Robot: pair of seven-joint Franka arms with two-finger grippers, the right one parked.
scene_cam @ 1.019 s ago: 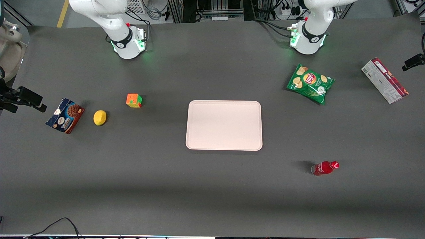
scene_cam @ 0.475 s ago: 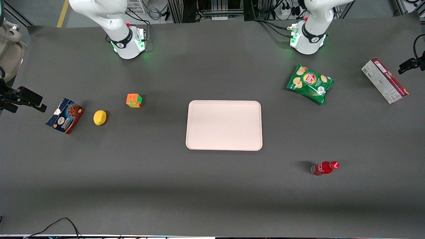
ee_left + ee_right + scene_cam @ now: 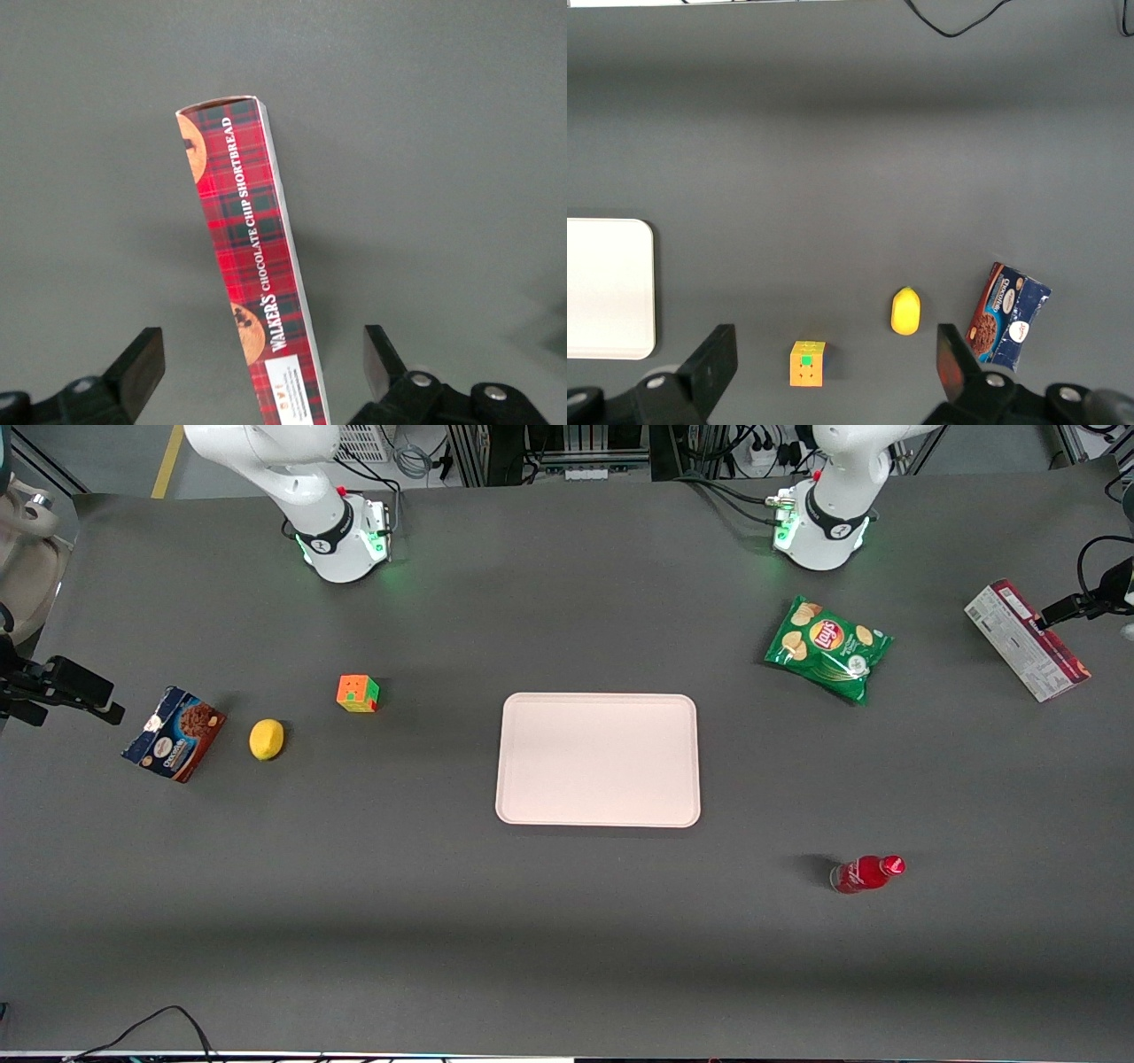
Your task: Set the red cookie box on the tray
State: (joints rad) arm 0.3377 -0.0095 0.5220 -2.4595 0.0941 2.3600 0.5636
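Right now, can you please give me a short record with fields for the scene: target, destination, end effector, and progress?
target: red cookie box, on the table at the working arm's end
destination: tray, mid-table, nothing on it
end effector: gripper, open, above the box, fingers on either side of it, not touching
progress: box not yet grasped

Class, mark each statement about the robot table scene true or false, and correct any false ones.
1. The red cookie box lies on the tray. False: it lies on the table, toward the working arm's end.
2. The gripper is open, above the red cookie box. True.
3. The chips bag is nearer the front camera than the red bottle. False: the bottle is nearer.
4. The lemon lies between the blue cookie box and the cube. True.
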